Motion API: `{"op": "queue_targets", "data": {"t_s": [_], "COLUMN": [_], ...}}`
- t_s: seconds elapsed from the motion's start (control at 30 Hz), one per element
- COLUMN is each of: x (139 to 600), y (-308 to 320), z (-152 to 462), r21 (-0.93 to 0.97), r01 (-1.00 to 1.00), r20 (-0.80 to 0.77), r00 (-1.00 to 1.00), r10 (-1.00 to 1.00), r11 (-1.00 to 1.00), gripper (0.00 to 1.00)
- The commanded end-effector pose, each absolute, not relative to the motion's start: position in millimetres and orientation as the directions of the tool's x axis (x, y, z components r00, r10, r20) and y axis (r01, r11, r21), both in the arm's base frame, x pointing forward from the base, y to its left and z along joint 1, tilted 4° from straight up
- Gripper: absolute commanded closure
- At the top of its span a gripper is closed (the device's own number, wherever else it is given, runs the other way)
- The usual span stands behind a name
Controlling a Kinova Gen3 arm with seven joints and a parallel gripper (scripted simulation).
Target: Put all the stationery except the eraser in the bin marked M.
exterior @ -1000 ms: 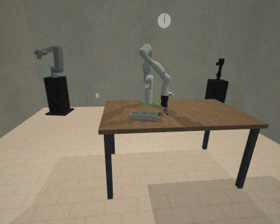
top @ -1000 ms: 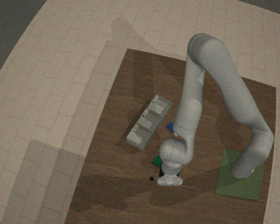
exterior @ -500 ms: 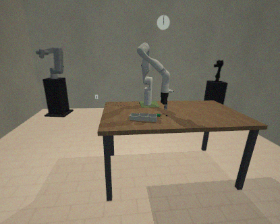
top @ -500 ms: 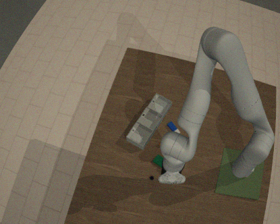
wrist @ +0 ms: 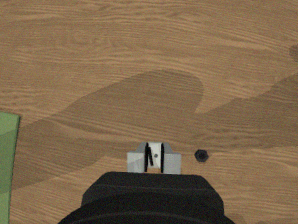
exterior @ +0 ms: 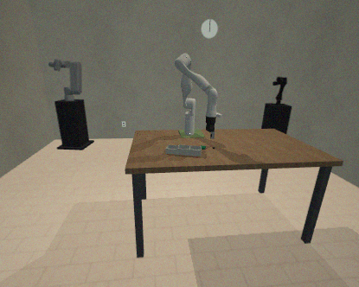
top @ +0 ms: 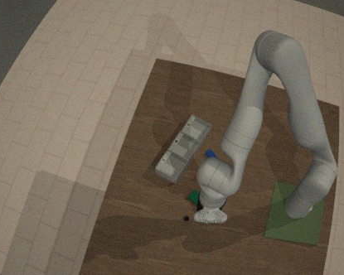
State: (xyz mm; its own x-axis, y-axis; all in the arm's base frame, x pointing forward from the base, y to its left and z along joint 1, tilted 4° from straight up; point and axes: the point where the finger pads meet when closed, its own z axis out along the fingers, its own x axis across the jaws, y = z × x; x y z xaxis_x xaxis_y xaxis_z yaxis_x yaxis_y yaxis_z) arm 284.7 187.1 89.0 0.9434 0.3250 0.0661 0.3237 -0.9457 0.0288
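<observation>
One arm point(top: 245, 124) stands on one green mat point(top: 297, 229) at an edge of the wooden bench point(top: 154, 232). One grey row of bins point(top: 191, 156) lies on the bench, divided into three compartments; the letters on them are too small to read. Beside the row, partly under the arm, are one small blue thing point(top: 211, 153) and one small green thing point(top: 192, 195), and one tiny black dot point(top: 186, 218) lies a little farther out. What these are cannot be told.

From the wrist, the one hand point(wrist: 154, 159) has its two grey fingers drawn in close and clamped on one small white piece point(wrist: 158, 149), which fills the gap between them. The piece shows a flat white face with thin black strokes on it. That face looks a little taller than wide, its upright edges lying along the fingers; which way its long axis runs cannot be told. It is off the bench, above bare wood, with the black dot near it on the right and the mat's edge well off to the left
</observation>
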Motion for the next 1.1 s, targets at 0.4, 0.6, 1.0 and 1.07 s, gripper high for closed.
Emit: {"op": "queue_targets", "data": {"t_s": [0.4, 0.6, 1.0, 1.07], "x": [285, 300, 337, 345], "y": [187, 168, 122, 112], "z": [96, 97, 100, 101], "r21": [0.029, 0.029, 0.029, 0.03], "r01": [0.323, 0.323, 0.323, 0.323], "r20": [0.068, 0.068, 0.068, 0.068], "r00": [0.944, 0.944, 0.944, 0.944], "r10": [0.324, 0.324, 0.324, 0.324], "r11": [-0.946, -0.946, -0.946, -0.946], "gripper": [0.68, 0.68, 0.68, 0.68]}}
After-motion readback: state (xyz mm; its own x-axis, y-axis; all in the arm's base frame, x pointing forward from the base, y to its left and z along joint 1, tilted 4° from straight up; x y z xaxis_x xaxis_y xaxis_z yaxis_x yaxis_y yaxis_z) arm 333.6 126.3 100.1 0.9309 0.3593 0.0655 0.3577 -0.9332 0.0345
